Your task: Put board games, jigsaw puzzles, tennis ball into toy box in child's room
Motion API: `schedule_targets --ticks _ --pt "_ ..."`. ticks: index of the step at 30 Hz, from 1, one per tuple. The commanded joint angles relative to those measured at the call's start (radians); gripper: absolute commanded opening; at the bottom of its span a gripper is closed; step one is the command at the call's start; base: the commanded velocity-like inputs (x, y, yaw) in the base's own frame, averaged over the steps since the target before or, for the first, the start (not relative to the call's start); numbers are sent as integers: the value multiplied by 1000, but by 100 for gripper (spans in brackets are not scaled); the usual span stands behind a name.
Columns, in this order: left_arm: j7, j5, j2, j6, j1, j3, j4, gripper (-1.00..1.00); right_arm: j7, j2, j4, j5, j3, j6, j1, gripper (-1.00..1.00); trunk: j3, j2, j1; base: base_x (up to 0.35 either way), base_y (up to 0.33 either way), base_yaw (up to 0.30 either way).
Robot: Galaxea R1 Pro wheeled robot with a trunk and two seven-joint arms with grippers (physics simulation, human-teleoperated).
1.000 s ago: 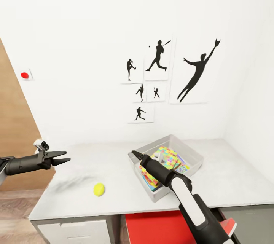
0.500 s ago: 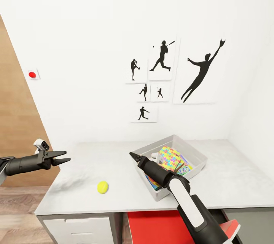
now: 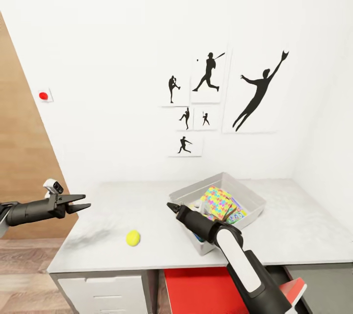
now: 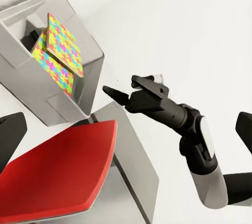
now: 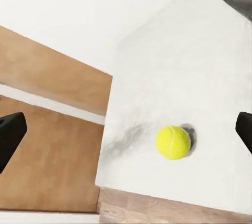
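The tennis ball lies on the table near its front edge, left of the toy box. In the right wrist view the tennis ball sits ahead, between widely parted fingertips. My right gripper is open and empty, just off the box's near-left corner, above the table. Jigsaw puzzles lean tilted inside the box over printed game boxes; the puzzles and toy box show in the left wrist view too. My left gripper hangs open and empty past the table's left end.
A red object sits under the table, beside white drawers. A wooden door stands at the left. Baseball silhouettes hang on the white wall behind. Bare tabletop lies around the ball and right of the box.
The view has shifted slightly. My right gripper has stayed by the toy box's near-left corner, and the puzzle still leans inside the box. The left arm has held still.
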Motion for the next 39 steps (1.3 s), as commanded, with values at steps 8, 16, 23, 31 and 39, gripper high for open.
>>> schedule_targets --ticks 8,16,23,31,39 --pt "-3 0 1 11 -1 0 10 100 -217 4 -8 -15 0 31 -1 100 -2 -2 1 -7 66 0" --pt "-3 0 2 10 -1 14 18 100 -224 1 -13 -14 2 29 -1 100 -2 -2 1 0 148 0" --pt "-3 -1 1 9 -1 20 24 100 -225 3 -20 -14 2 29 -1 100 -2 -2 1 0 208 0" --pt "-3 -1 2 9 -1 21 25 100 -225 4 -20 -14 3 29 -1 100 -2 -2 1 0 198 0" --pt "-3 -1 2 9 -1 21 25 100 -227 6 -19 -13 13 29 -1 100 -5 -2 1 0 153 83"
